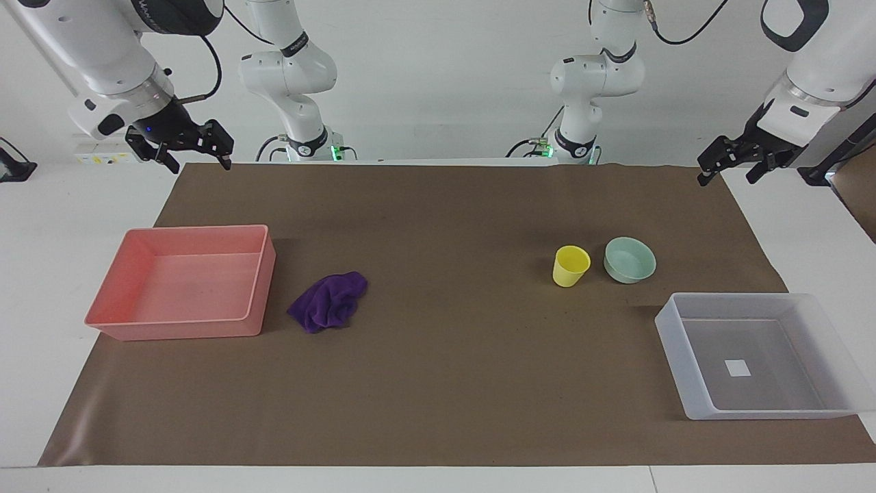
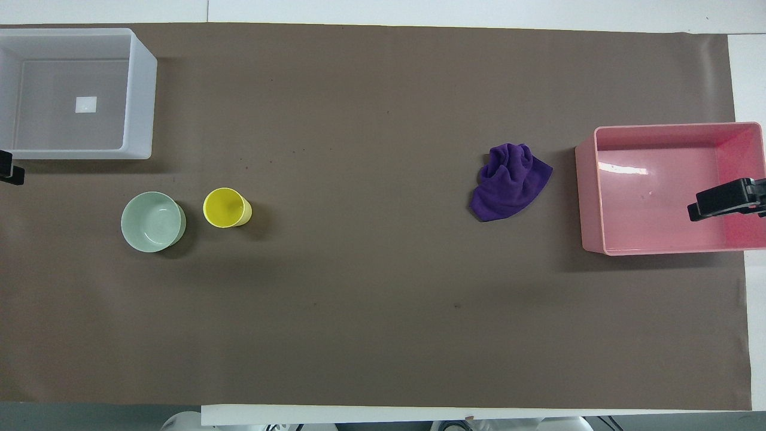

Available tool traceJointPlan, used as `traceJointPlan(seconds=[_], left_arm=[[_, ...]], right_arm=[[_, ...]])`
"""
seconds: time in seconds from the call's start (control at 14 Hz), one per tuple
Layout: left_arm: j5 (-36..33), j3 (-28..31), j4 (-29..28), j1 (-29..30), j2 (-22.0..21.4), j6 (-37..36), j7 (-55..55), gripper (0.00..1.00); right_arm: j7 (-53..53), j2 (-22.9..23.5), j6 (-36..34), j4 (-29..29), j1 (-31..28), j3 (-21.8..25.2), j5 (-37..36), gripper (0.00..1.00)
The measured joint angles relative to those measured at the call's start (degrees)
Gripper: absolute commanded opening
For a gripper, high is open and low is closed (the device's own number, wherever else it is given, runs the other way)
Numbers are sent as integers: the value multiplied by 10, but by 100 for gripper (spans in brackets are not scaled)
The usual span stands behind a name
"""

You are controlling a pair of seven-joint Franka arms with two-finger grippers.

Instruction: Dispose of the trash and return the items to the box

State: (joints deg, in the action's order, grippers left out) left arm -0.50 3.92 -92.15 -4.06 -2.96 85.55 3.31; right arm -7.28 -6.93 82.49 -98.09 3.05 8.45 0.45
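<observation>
The right gripper (image 1: 195, 154) hangs in the air over the table's corner at the right arm's end, its fingers spread apart and holding nothing. Below it on the brown mat (image 1: 438, 383) sits the pink tray (image 1: 113, 322), and just beside that tray, toward the middle of the table, lies the crumpled purple rag (image 1: 328, 301).

The left gripper (image 1: 729, 161) hangs over the mat's edge at the left arm's end, fingers likewise parted and empty. Under it and toward the table's middle stand the mint-green bowl (image 1: 629, 260) and the yellow cup (image 1: 571, 266), upright, close together but apart. The translucent box (image 1: 691, 404) lies farther from the robots than the bowl, only its white label (image 1: 738, 368) on its bottom.
</observation>
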Motion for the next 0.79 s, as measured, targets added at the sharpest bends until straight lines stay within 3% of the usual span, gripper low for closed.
traceJointPlan(seconds=[0.57,0.79], left_arm=[[0,0,0,0,0,0,0,100],[0,0,0,0,0,0,0,100]], right_arm=[[-4,-8,-21,1,-13,1,0,100],[-23,-12,13,-3,-12,1,0,100]])
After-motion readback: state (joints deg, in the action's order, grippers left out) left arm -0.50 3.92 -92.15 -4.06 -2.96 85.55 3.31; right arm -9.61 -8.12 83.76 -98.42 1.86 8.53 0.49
